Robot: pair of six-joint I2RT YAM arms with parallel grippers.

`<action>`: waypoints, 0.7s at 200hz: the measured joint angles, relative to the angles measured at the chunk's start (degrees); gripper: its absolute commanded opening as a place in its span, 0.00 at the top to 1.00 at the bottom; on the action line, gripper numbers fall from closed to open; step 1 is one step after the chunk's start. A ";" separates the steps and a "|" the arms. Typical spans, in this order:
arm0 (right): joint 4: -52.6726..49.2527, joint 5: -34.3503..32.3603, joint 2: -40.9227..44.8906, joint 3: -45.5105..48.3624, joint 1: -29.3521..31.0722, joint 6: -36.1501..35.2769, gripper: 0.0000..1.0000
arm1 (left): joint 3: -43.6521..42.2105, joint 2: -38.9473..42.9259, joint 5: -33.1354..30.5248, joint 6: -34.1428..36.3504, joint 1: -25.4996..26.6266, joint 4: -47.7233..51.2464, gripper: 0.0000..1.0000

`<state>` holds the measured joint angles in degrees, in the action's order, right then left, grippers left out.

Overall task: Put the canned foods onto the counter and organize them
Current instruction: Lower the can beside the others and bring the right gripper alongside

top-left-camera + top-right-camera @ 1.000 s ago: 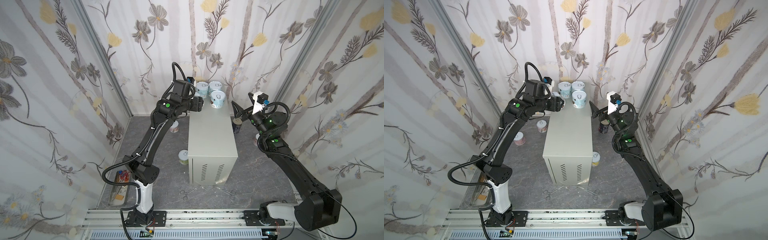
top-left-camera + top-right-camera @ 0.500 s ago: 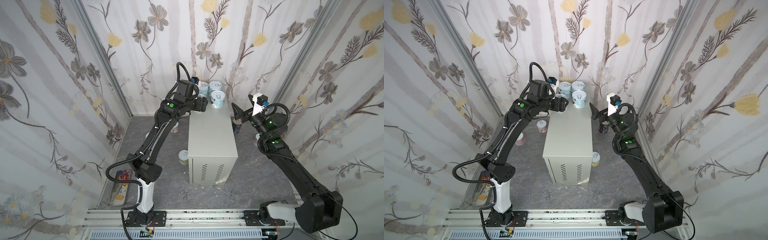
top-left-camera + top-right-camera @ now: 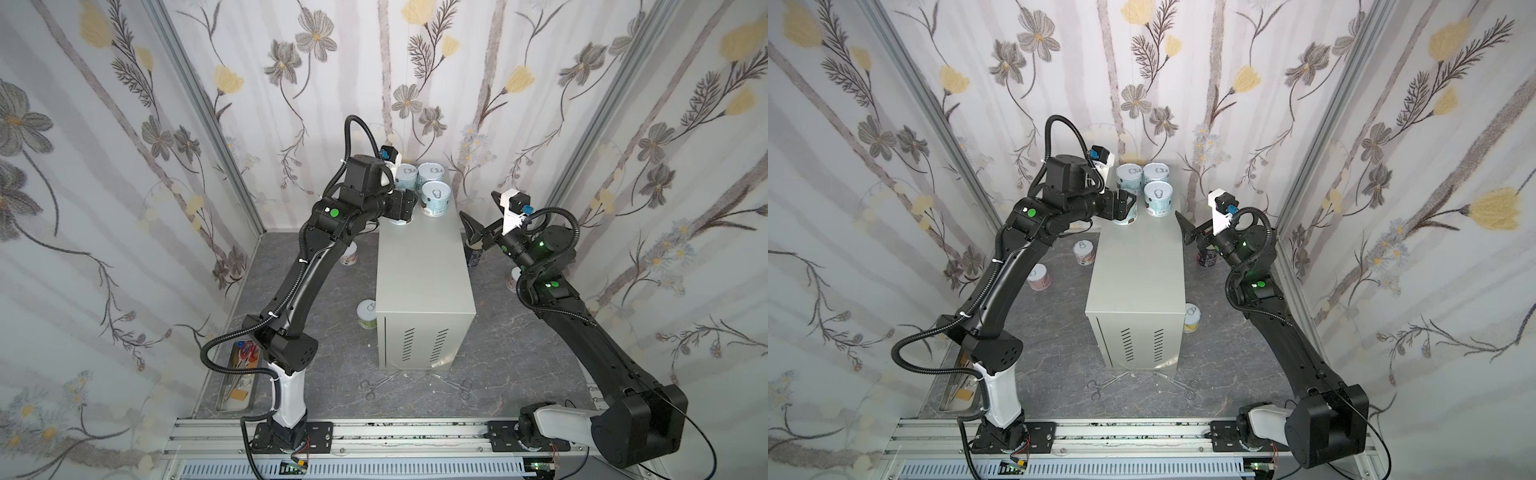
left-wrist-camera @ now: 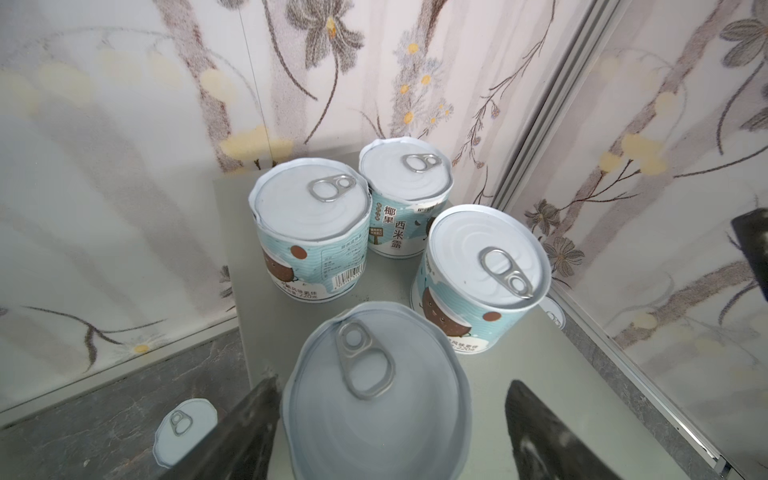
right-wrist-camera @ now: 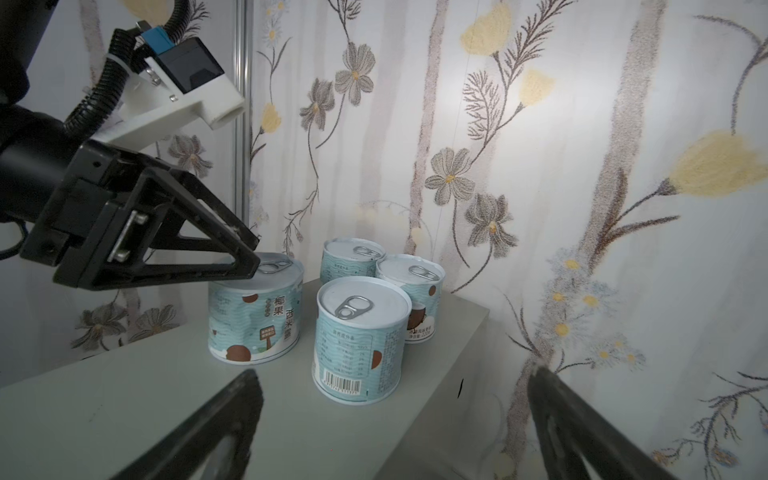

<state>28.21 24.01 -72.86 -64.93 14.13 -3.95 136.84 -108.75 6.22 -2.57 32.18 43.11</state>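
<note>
Robot test booth; floral wallpaper panels (image 3: 124,166), aluminium rail base (image 3: 415,432).

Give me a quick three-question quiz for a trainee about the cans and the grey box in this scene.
1. How many teal cans stand on the grey box?
2. True or false: the left gripper has its fingers clamped tight on the nearest can.
3. Which gripper has no can between its fingers: A left, B right?

Key: 1. Four. 2. False: a gap shows beside at least one finger. 3. B, the right gripper.
</note>
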 measured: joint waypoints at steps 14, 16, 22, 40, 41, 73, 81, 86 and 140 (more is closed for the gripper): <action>-0.24 2.23 -0.44 -0.46 0.00 -0.63 0.00 | -2.82 2.27 0.26 1.14 0.00 -1.64 0.15; -0.33 2.49 -0.52 -0.55 0.00 -0.68 0.00 | -3.15 2.51 0.33 1.27 0.00 -1.75 0.15; -0.81 3.23 -0.76 -0.79 0.00 -0.90 0.00 | -4.44 3.45 0.48 1.88 0.00 -2.21 0.15; -2.10 4.15 -1.55 -1.90 0.00 -1.38 0.00 | -8.11 6.01 0.44 3.89 0.02 -3.48 0.17; -2.19 4.15 -1.60 -1.97 0.00 -1.44 0.00 | -8.44 6.23 0.42 3.98 0.02 -3.58 0.17; -5.09 4.39 -2.75 -4.68 0.17 -2.62 0.04 | -17.66 12.13 -0.20 6.84 0.00 -6.27 0.23; -6.58 4.35 -3.39 -6.08 0.17 -2.67 0.05 | -20.90 14.12 -0.24 7.32 0.00 -7.23 0.24; -7.69 4.37 -3.85 -7.08 0.22 -2.69 0.05 | -22.91 15.28 -0.24 7.61 0.00 -8.28 0.25; -11.65 4.55 -5.75 -8.24 1.40 -2.56 0.09 | -43.93 26.51 0.22 10.38 -0.04 -19.43 0.34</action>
<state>16.56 28.56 -78.61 -73.17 15.53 -6.50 92.90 -82.24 6.44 7.81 32.14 23.68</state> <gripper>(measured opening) 0.927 0.686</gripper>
